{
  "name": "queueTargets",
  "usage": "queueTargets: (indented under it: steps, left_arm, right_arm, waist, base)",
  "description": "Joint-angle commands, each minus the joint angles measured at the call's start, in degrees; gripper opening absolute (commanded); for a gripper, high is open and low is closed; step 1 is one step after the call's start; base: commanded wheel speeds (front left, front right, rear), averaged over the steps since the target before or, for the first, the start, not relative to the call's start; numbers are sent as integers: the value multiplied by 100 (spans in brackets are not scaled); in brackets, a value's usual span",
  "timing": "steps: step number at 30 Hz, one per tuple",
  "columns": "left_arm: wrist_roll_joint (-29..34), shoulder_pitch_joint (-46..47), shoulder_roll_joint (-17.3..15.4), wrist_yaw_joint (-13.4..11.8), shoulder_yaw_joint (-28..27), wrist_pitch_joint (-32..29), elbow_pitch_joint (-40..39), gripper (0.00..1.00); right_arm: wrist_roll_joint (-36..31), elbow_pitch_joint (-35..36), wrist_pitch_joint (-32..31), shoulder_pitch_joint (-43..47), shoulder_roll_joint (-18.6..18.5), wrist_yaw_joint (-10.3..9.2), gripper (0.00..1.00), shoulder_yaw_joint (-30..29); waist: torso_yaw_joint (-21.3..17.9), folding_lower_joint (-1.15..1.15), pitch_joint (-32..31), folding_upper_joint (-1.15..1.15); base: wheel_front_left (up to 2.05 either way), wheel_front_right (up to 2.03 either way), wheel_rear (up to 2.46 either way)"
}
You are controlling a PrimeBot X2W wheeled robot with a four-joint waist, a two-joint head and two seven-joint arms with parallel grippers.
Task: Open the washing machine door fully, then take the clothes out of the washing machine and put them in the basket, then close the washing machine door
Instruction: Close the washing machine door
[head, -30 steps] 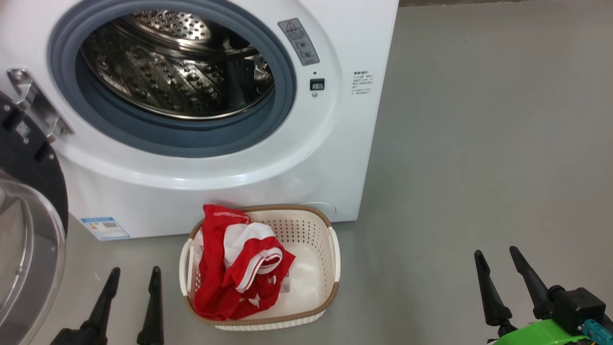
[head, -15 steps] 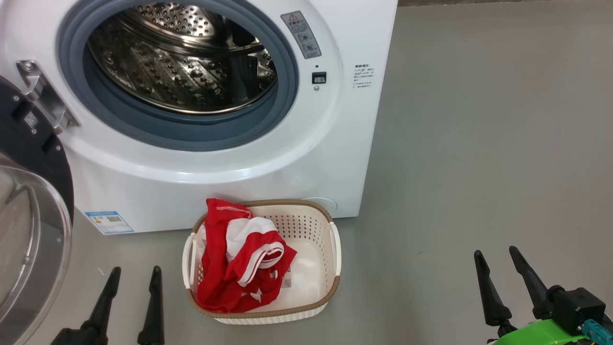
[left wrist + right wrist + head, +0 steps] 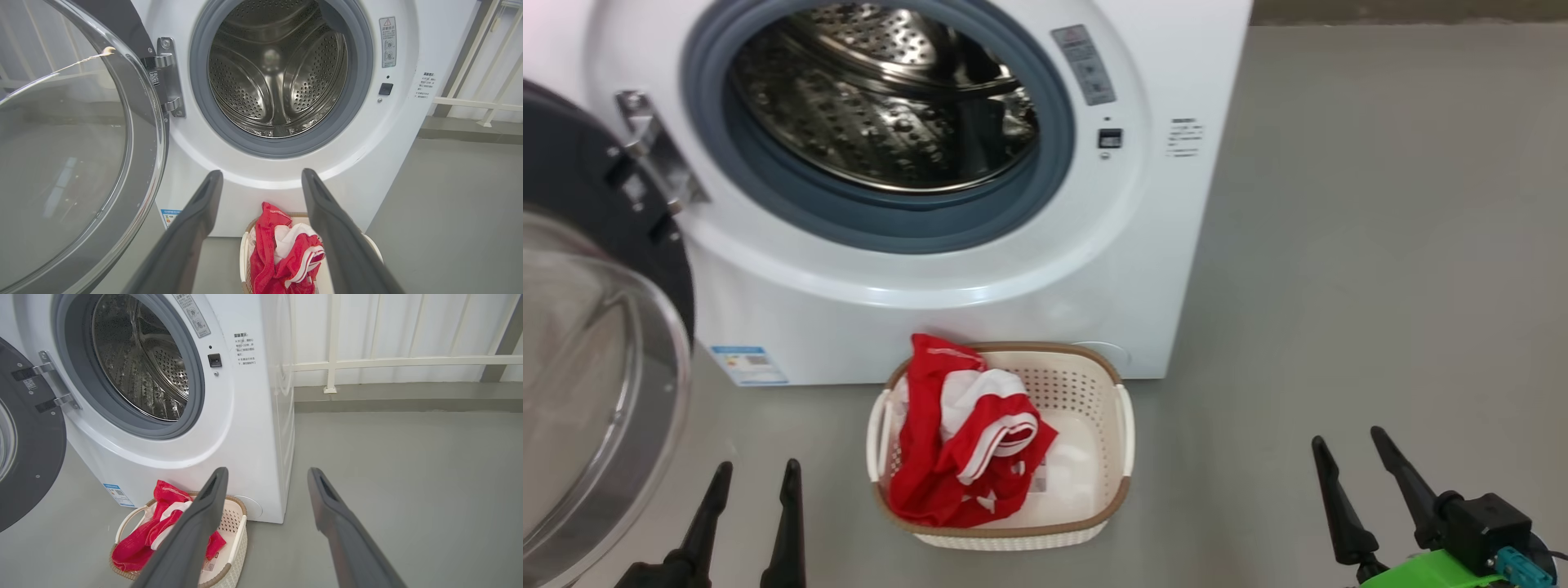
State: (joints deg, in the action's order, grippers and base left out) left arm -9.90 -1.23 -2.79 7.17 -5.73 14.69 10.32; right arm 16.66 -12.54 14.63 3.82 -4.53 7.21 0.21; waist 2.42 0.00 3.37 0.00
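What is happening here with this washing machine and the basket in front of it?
A two-armed robot is at the washing machine. The washing machine door stands wide open at the left, and no laundry can be seen in the drum. The red and white clothes lie in the basket on the floor before the machine. The left gripper and the right gripper are open and hold nothing. The door is not yet closed.

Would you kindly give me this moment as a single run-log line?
door: open | drum: looks empty | clothes: in basket | left gripper: jaws open, empty | right gripper: jaws open, empty | pending: close door
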Motion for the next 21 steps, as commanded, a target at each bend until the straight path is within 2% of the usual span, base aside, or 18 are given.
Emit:
queueTargets:
  steps: [1, 11, 21]
  left_arm:
    - [-46, 64, -39, 32, -217, 30, -87, 100]
    - [-251, -13, -12, -92, -146, 30, 144, 100]
    - [-445, -55, -10, -270, 85, 30, 252, 100]
  right_arm:
    - [31, 98, 37, -156, -133, 28, 100, 197]
    - [92, -33, 37, -385, -336, 28, 100, 520]
    - [129, -163, 37, -478, -360, 28, 100, 821]
  waist:
    - [254, 0, -22, 0]
    - [1168, 0, -64, 0]
    - [1923, 0, -123, 0]
  base:
    - [0, 0, 0]
    - [0, 0, 0]
    - [0, 0, 0]
